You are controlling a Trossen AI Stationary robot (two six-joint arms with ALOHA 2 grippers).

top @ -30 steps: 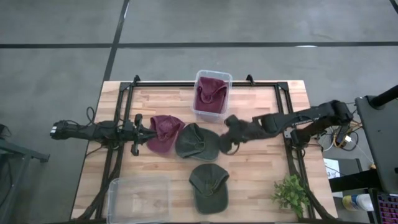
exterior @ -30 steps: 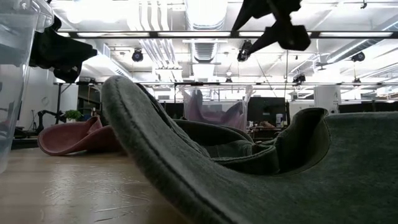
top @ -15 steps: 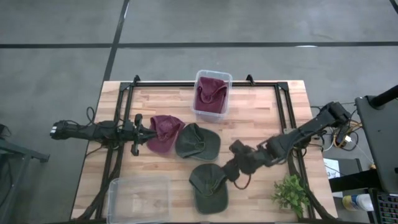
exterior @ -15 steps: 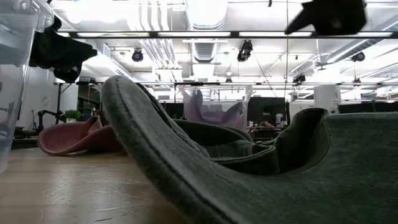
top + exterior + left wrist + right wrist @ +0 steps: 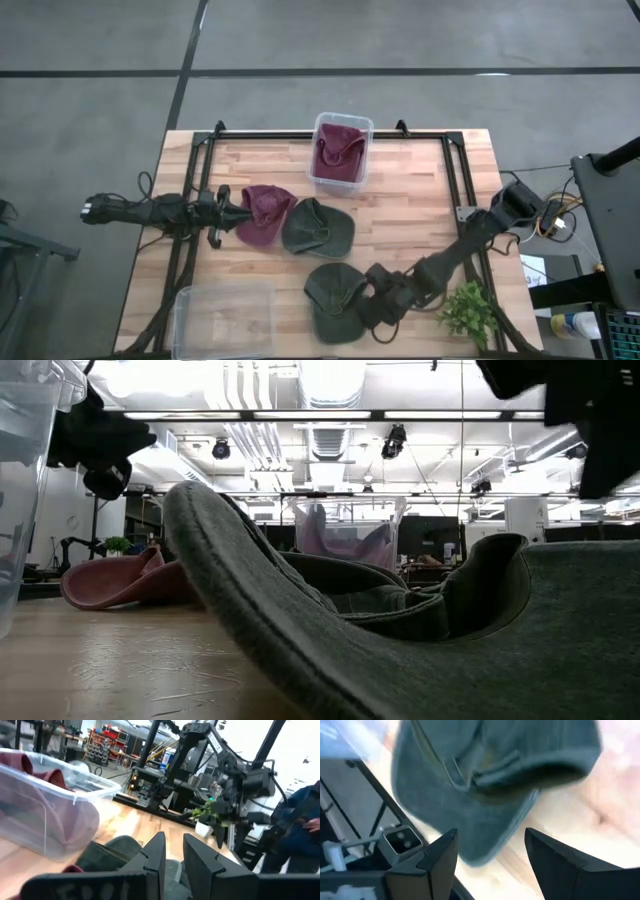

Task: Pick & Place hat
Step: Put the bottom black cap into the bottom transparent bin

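Green cap [image 5: 335, 300] lies just beside the right pincer [image 5: 372, 308], fingers spread, apparently lining up a grab.

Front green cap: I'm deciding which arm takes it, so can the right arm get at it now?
Probably yes. The right gripper hovers at the front green cap with jaws open, and nothing lies between them; the other green cap sits apart.

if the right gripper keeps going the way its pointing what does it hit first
Most likely the green cap at the table's near edge. The right gripper is open, its fingers on either side of that cap's brim edge in the right wrist view. How much gap is left is unclear.
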